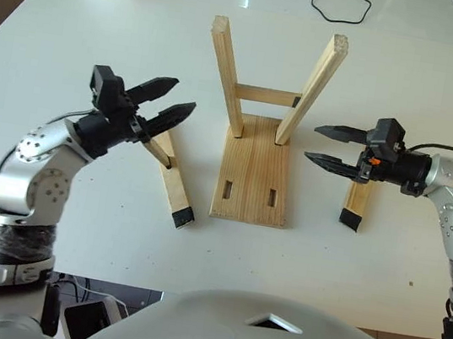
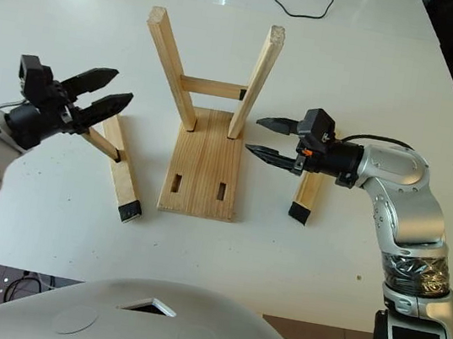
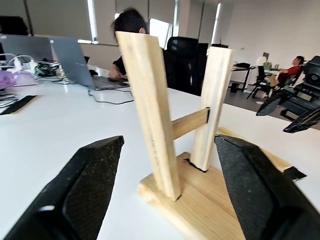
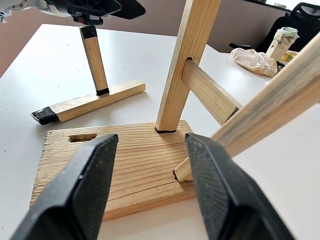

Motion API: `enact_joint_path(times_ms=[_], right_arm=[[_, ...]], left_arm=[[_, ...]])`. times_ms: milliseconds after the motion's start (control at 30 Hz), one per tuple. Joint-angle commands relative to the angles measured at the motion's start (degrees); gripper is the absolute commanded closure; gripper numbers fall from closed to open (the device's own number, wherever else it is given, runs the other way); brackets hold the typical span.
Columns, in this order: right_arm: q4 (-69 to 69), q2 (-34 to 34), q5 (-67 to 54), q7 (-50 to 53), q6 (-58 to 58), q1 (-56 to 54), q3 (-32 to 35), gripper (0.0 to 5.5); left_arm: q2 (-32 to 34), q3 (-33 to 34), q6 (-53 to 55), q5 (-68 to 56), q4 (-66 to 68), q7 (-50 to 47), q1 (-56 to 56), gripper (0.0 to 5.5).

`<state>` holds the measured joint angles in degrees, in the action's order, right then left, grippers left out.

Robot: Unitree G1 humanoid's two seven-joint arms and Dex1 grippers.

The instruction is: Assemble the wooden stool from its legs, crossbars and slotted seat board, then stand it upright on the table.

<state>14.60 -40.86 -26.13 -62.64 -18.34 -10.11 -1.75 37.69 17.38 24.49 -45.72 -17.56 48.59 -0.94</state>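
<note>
**White table, stool half built, both grippers empty**

On the white table [image 1: 77, 28] the seat board [image 1: 250, 182] lies flat with its underside up, probably so that legs can be pushed down into it. Two legs [image 1: 228, 76] already stand in its far slots, tied by a crossbar [image 1: 265, 95]. The two near slots [image 1: 228, 189] are bare, so about half the joining seems left.

The left gripper [image 1: 184, 95] hangs with its jaws wide apart, holding nothing. Its wrist view looks between the fingers [image 3: 85, 195] at the standing legs. Just below it lies a loose leg [image 1: 174, 189] with a crossbar rising from it. Whether the fingers touch that crossbar I cannot tell.

The right gripper [image 1: 311, 143] also gapes, empty, its tips just beside the right-hand standing leg and over the board's edge without touching either. Under its wrist lies the other loose leg [image 1: 356, 204].

Each loose piece lies on its own arm's side, likely for an easy pick. The stool is not yet upright.
</note>
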Motion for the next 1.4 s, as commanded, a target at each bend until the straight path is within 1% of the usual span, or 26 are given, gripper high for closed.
enact_joint_path(times_ms=[33,100,200,267,400,433,533,600,900,1033,1133,1167,1267,1367,1400], right_arm=[[1.48,-0.54,-0.55,0.82,-0.15,1.04,1.74,3.02],[1.79,-0.37,-0.63,1.34,-0.34,1.33,1.94,3.02],[1.96,-0.02,-0.21,1.76,-0.13,1.70,1.59,3.02],[2.32,0.15,-0.12,2.20,-0.13,2.01,1.45,3.02],[2.68,0.68,0.05,3.51,0.08,3.00,1.74,3.02],[2.86,0.70,0.07,3.73,0.17,3.38,1.75,3.02],[2.89,1.10,0.51,4.62,0.56,3.54,1.52,3.02],[2.49,1.94,1.15,5.94,0.84,2.80,1.18,3.02],[4.00,3.39,1.12,9.30,0.59,4.00,2.11,3.02],[4.52,3.26,1.18,10.17,0.73,4.91,2.65,3.02],[5.16,3.17,1.27,10.61,0.79,5.80,2.98,3.02],[5.43,3.14,1.31,10.80,0.80,6.11,3.09,3.02],[6.37,2.94,1.23,11.44,0.75,7.33,3.81,3.02],[7.91,2.78,1.13,12.51,0.70,9.98,5.33,3.02],[8.17,2.83,1.33,12.79,0.69,10.52,5.46,3.02]], left_arm=[[5.46,3.81,4.07,-5.05,-9.75,-0.33,-2.65,2.13],[5.91,0.94,5.48,-5.79,-16.48,-0.60,-0.49,2.13],[6.30,-7.50,4.69,1.13,-22.59,0.01,6.61,2.13],[6.28,-12.35,3.80,7.66,-21.34,-1.47,11.63,2.13],[5.16,-16.78,2.24,15.56,-17.31,-3.90,17.80,2.13],[5.10,-18.81,1.27,17.82,-16.76,-3.84,19.16,2.13],[6.11,-24.52,-3.69,24.35,-15.23,-1.47,22.03,2.13],[8.38,-25.72,-6.89,27.85,-12.82,0.84,22.89,2.13],[16.56,-18.45,-13.31,32.25,-0.89,6.88,22.84,2.13],[19.16,-13.26,-14.52,30.67,0.24,9.61,23.76,2.13],[19.71,-8.48,-13.39,28.97,0.48,10.32,23.82,2.13],[19.31,-7.15,-12.47,28.71,0.63,9.57,23.42,2.13],[15.75,-3.40,-4.54,28.07,-1.78,1.82,22.10,2.13],[12.51,-4.41,4.96,25.78,-9.66,-3.48,22.87,2.13],[10.84,-4.91,10.03,23.96,-12.35,-6.08,22.87,2.13]])
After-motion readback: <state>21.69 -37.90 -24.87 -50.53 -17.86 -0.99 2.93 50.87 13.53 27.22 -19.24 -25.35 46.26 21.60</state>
